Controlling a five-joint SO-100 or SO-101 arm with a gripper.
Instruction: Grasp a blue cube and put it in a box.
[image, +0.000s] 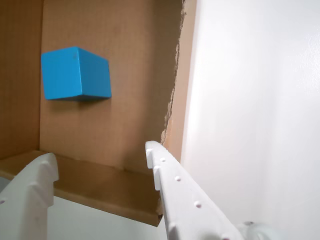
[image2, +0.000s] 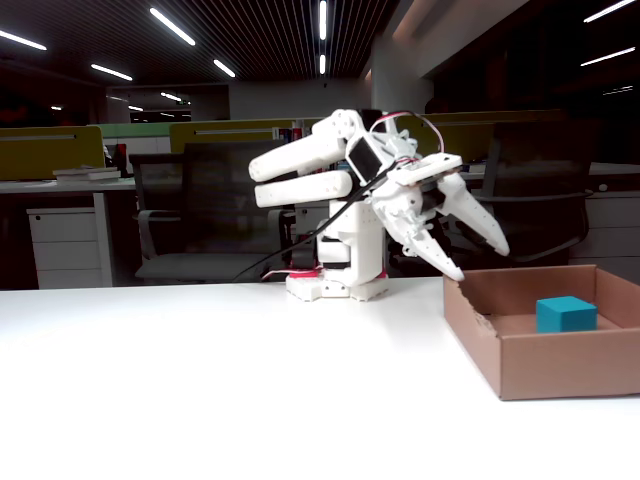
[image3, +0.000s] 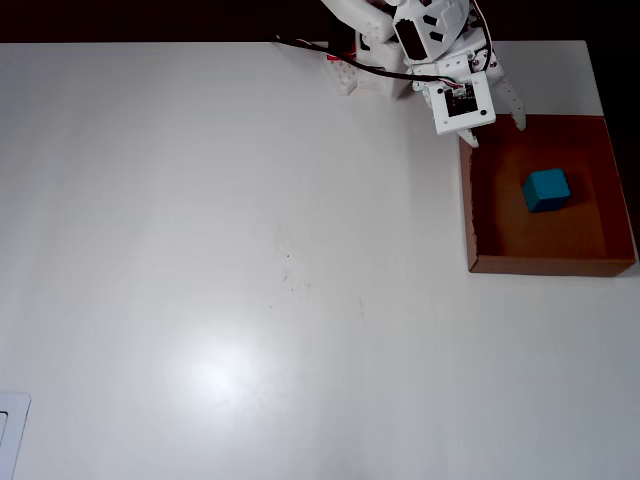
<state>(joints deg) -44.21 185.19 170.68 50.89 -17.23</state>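
The blue cube (image: 75, 73) (image2: 565, 314) (image3: 547, 190) rests on the floor of the brown cardboard box (image: 120, 130) (image2: 560, 365) (image3: 540, 264), apart from its walls. My gripper (image: 100, 162) (image2: 484, 259) (image3: 495, 130) hangs open above the box's wall nearest the arm base, with nothing between its white fingers. In the wrist view the cube lies well beyond the fingertips, up and to the left. The overhead view shows the box at the table's right side.
The white arm base (image3: 365, 70) (image2: 335, 280) stands at the table's far edge, with a black cable running from it. The white table (image3: 250, 280) stretches wide to the left of the box. A white object's corner (image3: 12, 430) shows at the bottom left.
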